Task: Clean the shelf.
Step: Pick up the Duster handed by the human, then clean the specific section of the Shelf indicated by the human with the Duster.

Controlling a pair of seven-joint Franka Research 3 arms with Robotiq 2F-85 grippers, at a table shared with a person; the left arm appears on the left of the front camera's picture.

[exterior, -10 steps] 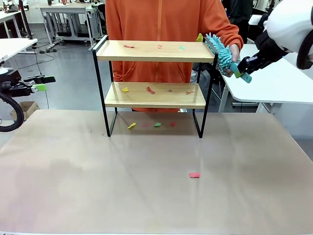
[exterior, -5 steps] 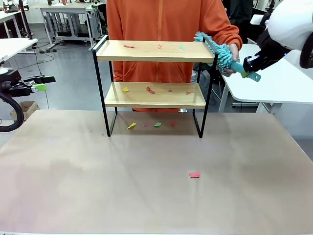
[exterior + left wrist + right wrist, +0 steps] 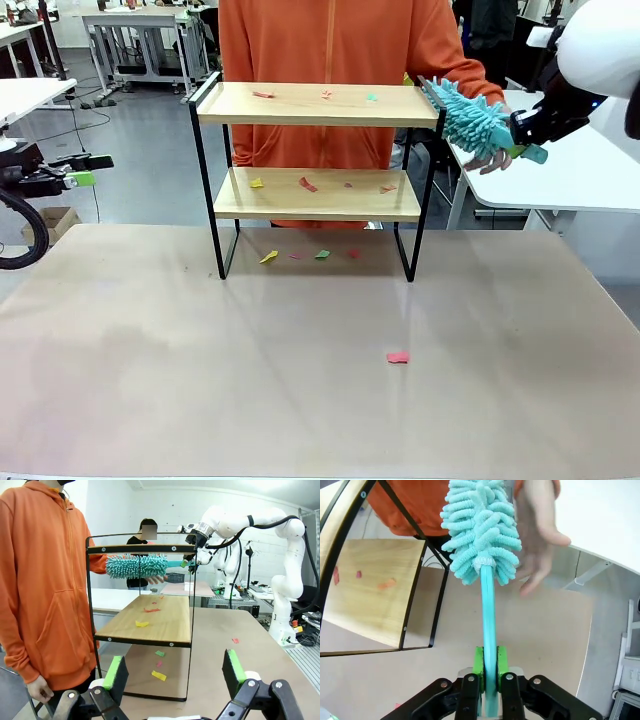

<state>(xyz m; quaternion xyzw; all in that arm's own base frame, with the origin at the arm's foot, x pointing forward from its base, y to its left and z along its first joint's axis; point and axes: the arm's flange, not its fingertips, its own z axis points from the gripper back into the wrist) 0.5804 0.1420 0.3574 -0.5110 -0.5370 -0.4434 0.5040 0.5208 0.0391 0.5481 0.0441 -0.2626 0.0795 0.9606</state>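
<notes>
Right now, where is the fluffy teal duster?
Front view, right side: the fluffy teal duster hangs by the top-right end of the two-tier wooden shelf, clamped in the right pincer, above a person's hand.

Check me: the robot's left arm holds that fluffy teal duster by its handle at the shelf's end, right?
No, the right arm's jaws hold the teal duster by its handle at the shelf's end; the right wrist view shows it.

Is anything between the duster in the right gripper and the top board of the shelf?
Yes: the shelf has a raised black end rail between the duster and its top board. The person's hand is beside the duster.
</notes>
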